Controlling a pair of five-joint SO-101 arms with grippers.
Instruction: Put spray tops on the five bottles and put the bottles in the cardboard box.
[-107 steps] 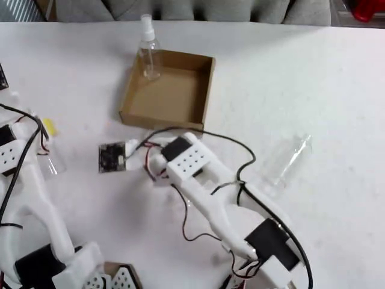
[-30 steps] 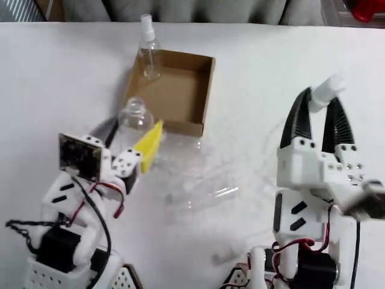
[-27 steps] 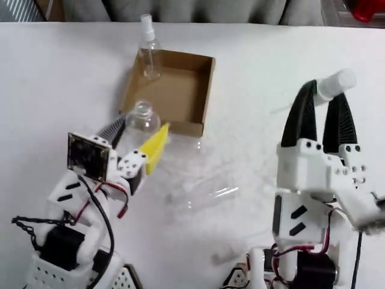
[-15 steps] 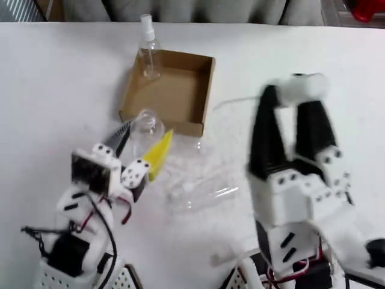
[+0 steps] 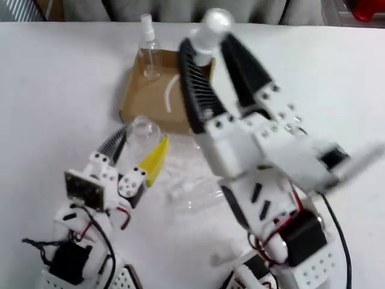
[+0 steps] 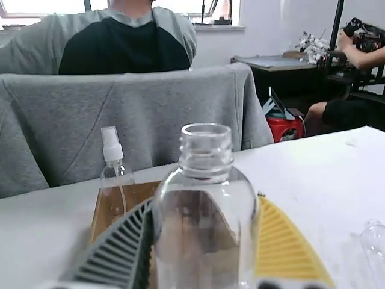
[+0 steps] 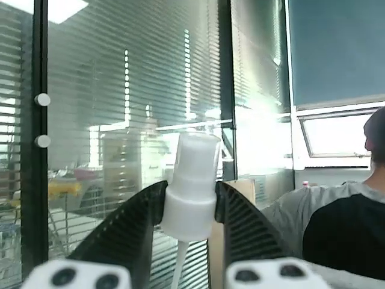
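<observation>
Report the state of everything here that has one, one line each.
left gripper: jaws shut on the uncapped bottle.
uncapped bottle: upright, neck open, no top fitted.
right gripper: jaws shut on the spray top.
spray top: held, not on any bottle.
cardboard box: open.
capped bottle: upright at the cardboard box's far corner, top on.
</observation>
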